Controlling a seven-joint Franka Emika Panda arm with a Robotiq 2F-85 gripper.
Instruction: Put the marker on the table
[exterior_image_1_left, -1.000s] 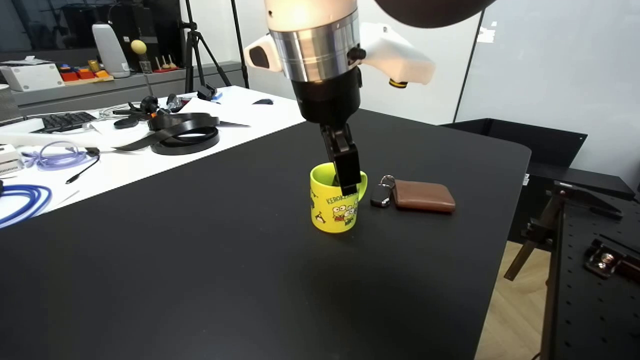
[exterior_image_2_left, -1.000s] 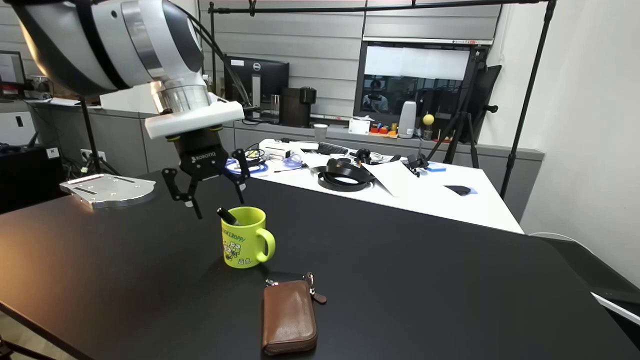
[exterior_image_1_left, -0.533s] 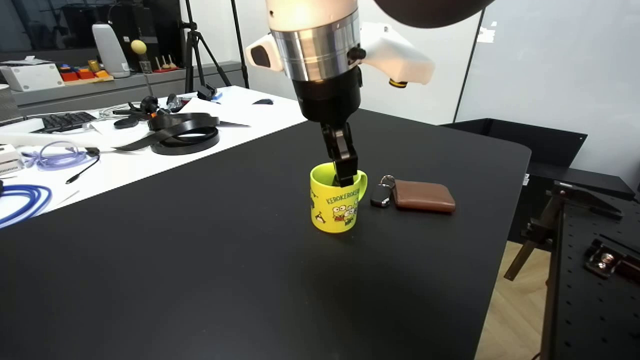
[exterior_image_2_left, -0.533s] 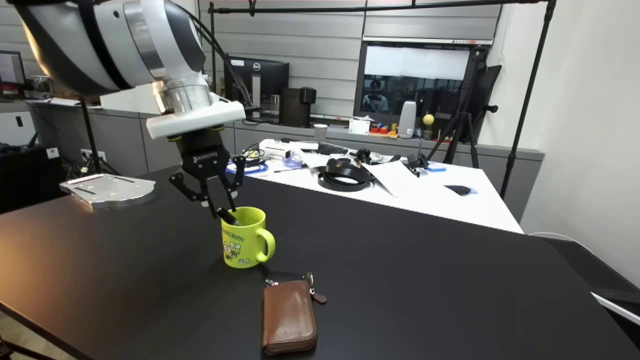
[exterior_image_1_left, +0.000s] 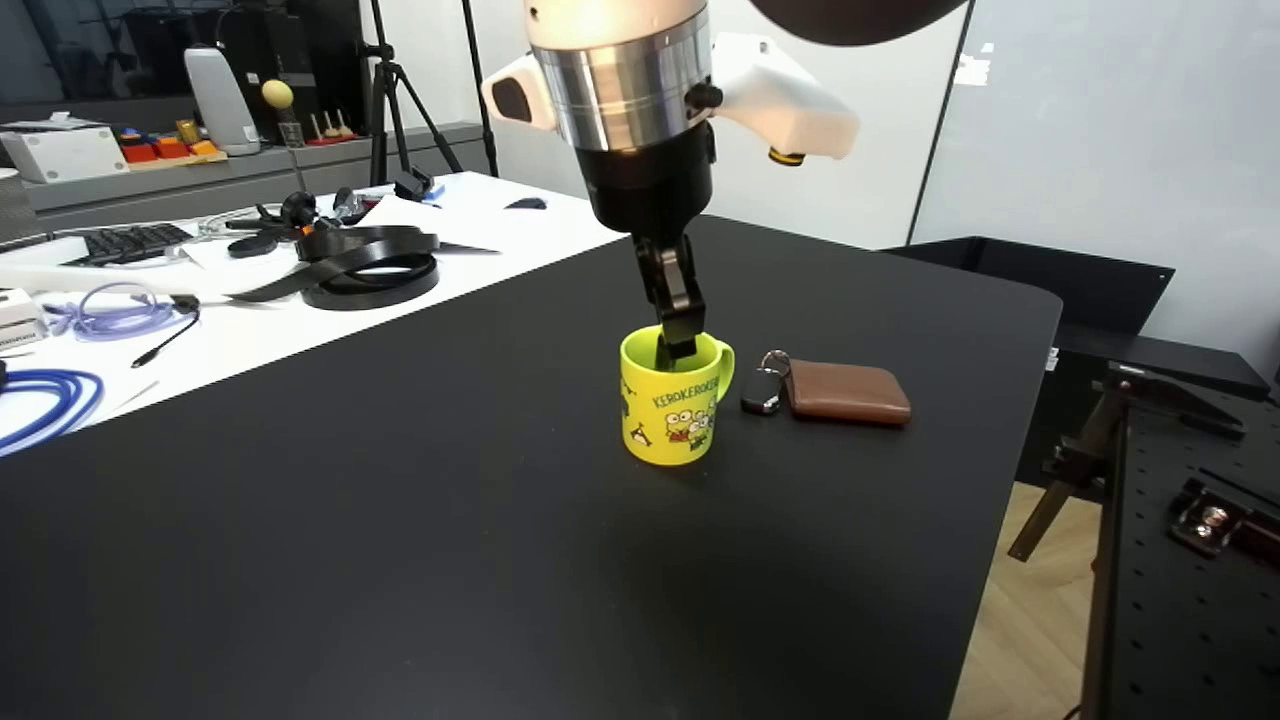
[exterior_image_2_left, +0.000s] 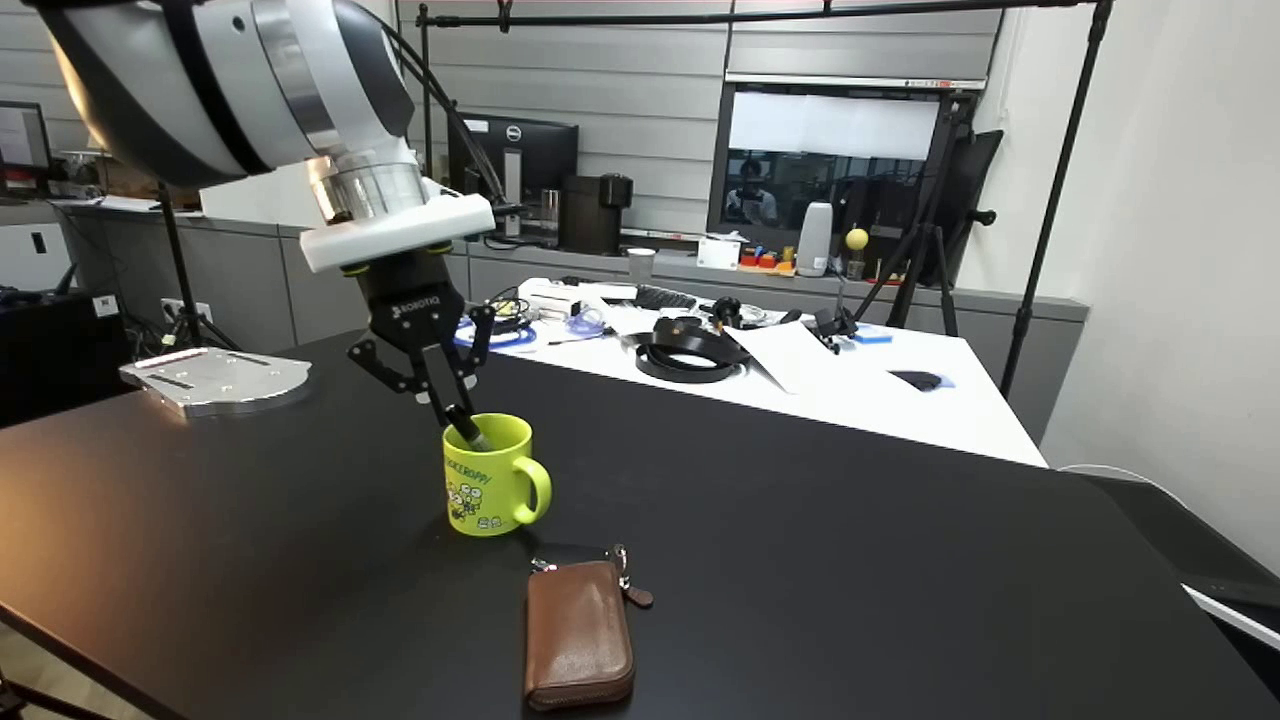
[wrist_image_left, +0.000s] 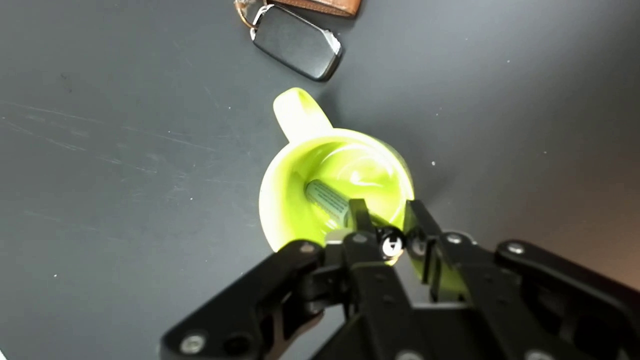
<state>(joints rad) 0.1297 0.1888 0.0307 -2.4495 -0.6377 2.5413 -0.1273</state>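
While the black worktop fills much of both exterior views, you've got the cluttered white desk past its edge. Your pincer points down, slightly tilted, at the opening of the yellow mug, which stands upright on the worktop. Brown case lies near the mug, on the side of its handle. The marker sits inside the mug, leaning away from the handle, barrel low. You have its dark upper end pinched between the pincer's tips. Smallest is the key fob, lying between case and mug.
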